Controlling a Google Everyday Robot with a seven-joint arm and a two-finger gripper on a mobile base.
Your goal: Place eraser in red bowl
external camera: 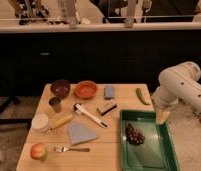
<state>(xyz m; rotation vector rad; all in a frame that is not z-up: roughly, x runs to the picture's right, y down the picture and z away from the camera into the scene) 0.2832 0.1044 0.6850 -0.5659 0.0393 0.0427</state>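
Hanging wide and empty at the bench's right edge, the tool (162, 117) has the eraser (107, 108) well apart at mid-bench, lying lengthwise left-to-right, with the red bowl (86, 89) near it toward the far edge.

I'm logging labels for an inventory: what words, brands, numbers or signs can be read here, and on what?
None: no readable text shows anywhere.
The eraser and red bowl look plain.
The tool, hanging by the green tray's far right corner, bears no marking that can be made out.
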